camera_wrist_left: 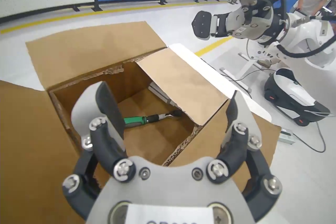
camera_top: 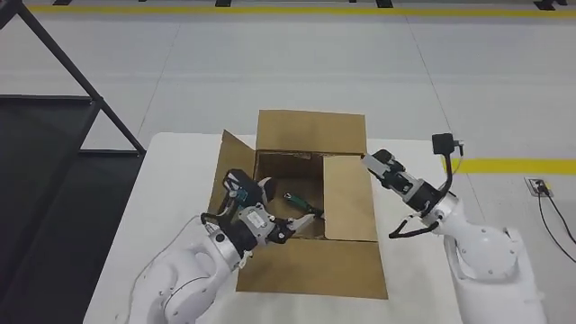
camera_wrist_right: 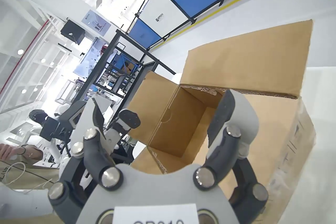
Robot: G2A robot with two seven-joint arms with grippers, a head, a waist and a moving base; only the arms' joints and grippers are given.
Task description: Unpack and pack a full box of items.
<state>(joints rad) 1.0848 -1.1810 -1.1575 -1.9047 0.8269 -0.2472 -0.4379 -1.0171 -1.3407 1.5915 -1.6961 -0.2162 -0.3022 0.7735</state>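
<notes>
Cardboard box (camera_top: 310, 270) stands open, holding a green-handled tool (camera_wrist_left: 136, 121) inside.

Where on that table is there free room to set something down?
Bare white table lies between the box and the table's left edge; another strip lies right of the box, near the right gripper. Inside is tighter: a green-handled tool, with the left gripper above.

Green-handled tool (camera_wrist_left: 136, 120): working end tucked under box flap (camera_wrist_left: 181, 83) at opening's 3 o'clock; handle butt behind left gripper (camera_wrist_left: 169, 93) finger. White item (camera_wrist_left: 158, 92) beneath flap: unidentifiable.
</notes>
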